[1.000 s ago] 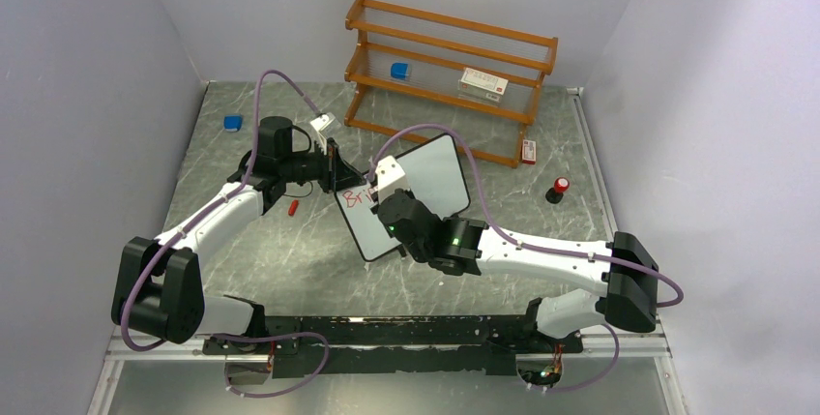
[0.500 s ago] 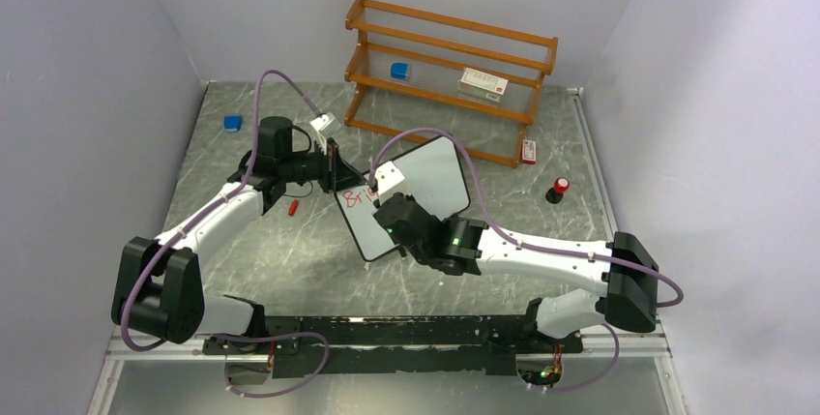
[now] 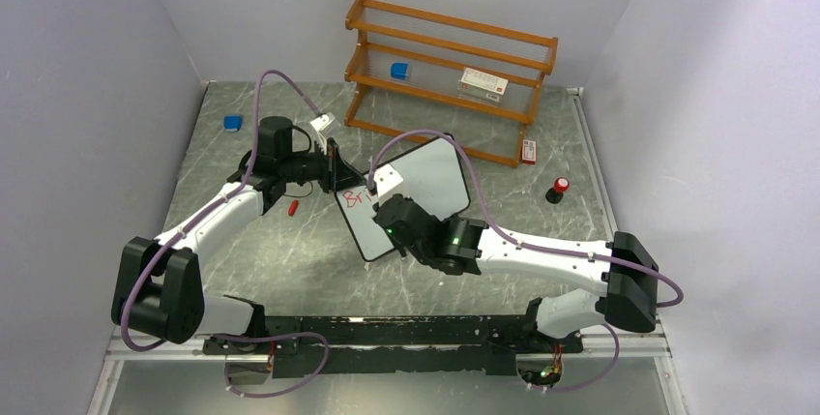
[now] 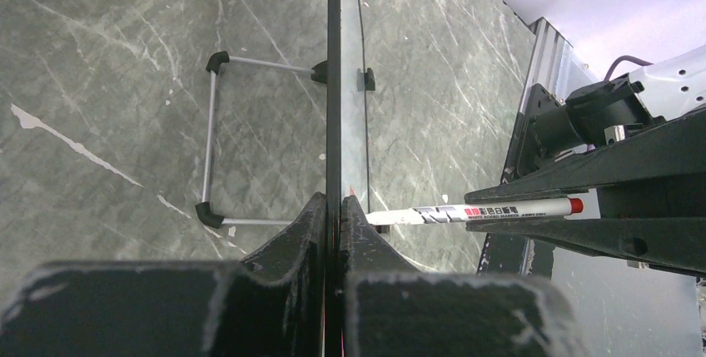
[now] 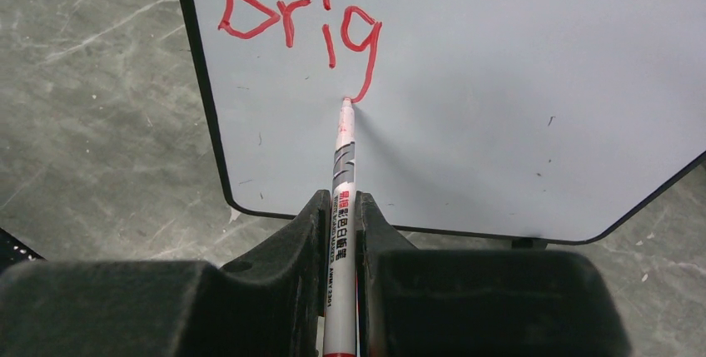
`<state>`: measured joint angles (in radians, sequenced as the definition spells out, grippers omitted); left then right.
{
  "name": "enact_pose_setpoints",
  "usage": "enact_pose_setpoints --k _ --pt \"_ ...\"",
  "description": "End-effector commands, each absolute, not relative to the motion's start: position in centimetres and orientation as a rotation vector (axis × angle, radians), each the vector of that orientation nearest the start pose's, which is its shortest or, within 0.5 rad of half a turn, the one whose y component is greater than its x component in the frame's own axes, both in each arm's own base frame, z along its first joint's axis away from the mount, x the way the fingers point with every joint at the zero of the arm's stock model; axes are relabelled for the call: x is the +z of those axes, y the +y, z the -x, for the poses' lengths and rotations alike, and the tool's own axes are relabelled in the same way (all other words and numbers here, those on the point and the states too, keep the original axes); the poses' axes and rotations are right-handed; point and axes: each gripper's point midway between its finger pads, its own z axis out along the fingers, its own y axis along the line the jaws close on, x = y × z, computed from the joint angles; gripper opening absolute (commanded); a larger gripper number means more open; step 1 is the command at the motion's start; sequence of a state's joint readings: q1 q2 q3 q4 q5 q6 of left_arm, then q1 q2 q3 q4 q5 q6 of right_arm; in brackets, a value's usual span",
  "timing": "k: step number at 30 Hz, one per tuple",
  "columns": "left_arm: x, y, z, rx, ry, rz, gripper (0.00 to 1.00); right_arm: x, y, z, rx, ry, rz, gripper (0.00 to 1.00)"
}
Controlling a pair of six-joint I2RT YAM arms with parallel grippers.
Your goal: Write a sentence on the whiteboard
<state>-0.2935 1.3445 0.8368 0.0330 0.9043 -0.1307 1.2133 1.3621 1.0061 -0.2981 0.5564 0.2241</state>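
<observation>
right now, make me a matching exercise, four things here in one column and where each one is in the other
Things:
1. red whiteboard marker
2. whiteboard
3. small red piece
4. white and red box

Places:
A. on a tier of the wooden shelf
B. edge clamped in the left gripper
C. lying loose on the table
D. held in the right gripper, tip on the board

Pairs: 1-D, 2-B, 3-C, 4-A

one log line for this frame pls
left gripper: shut on whiteboard edge | right gripper: shut on marker, tip on whiteboard | written: "Brig"
</observation>
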Motion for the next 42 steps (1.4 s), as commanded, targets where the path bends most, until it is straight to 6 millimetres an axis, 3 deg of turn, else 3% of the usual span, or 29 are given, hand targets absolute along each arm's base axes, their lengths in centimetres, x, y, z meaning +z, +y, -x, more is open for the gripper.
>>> enact_pose_setpoints --k 1,9,18,28,42 --pt "19.3 -23.7 -28.4 -1.183 1.857 -0.796 0.05 18.2 33.0 -21.4 0.282 1.959 0.696 0.0" --pt "19.1 -23.7 -28.4 -1.182 1.861 -0.796 0.05 19.7 33.3 -21.9 0.304 1.917 0.656 0.0" --pt "19.1 -23.8 -28.4 -1.183 1.862 -0.798 0.05 22.3 31.7 -22.5 0.287 1.865 0.601 0.0" --pt "19.1 -23.8 -28.4 -1.181 1.864 -0.802 0.05 23.2 31.5 -24.5 0.276 1.831 0.54 0.0" --pt "19.1 -23.9 -28.4 -1.185 1.864 -0.803 0.05 23.7 32.7 -25.2 0.298 1.816 0.549 0.0"
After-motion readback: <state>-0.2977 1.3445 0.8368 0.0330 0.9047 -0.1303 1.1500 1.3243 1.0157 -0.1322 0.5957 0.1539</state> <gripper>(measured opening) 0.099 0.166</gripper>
